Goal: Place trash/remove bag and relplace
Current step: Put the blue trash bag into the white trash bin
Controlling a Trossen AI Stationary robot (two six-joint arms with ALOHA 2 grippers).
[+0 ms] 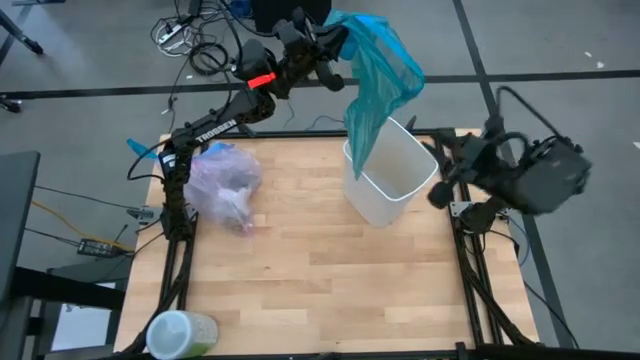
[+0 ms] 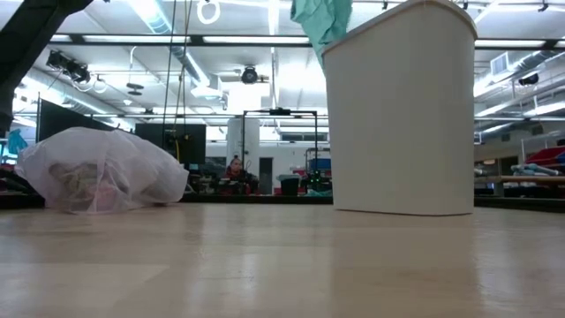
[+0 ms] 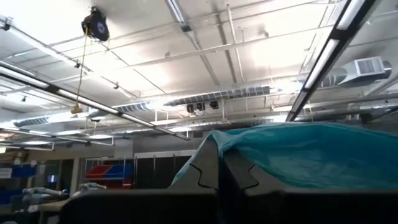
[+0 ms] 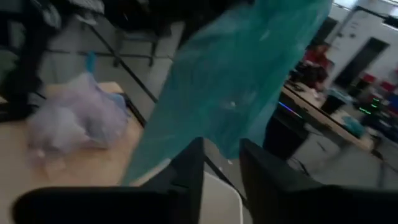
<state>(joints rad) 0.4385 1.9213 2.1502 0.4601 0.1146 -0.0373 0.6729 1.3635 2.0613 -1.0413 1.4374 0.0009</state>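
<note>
Wood-plank table [image 1: 330, 290] under me, grey shop floor around it, cables past the far edge. White bin [image 1: 390, 172] stands upright on the table's far right part; low view shows it as a plain white wall [image 2: 402, 115] with a teal bag visible at its top-left rim.

Left gripper [image 1: 335, 45] is raised beyond the far table edge, fingers pinched shut on the top of a teal-green plastic bag [image 1: 378, 80]. That bag hangs from the grip and drapes down toward the bin's far-left rim; its tail shows above the rim in the low view [image 2: 320, 19]. Left wrist view has the teal film [image 3: 311, 152] bunched right over my own fingers [image 3: 202, 171], which sit nearly together.

Right gripper [image 1: 440, 190] sits at the table's right edge just beside the bin, holding nothing. Its fingers [image 4: 186, 168] show a narrow gap between them, partly parted, with the teal bag [image 4: 236, 87] hanging in front of them.

Used pink-lavender bag [image 1: 225, 185] lies on the table's left part, well apart from the bin, next to the left arm's base. It's bulged, with crumpled trash [image 2: 84, 181] visible through the film. Same bag shows in the right wrist view [image 4: 74, 118].

Green-lidded container [image 1: 180, 333] lies at the near-left corner.
</note>
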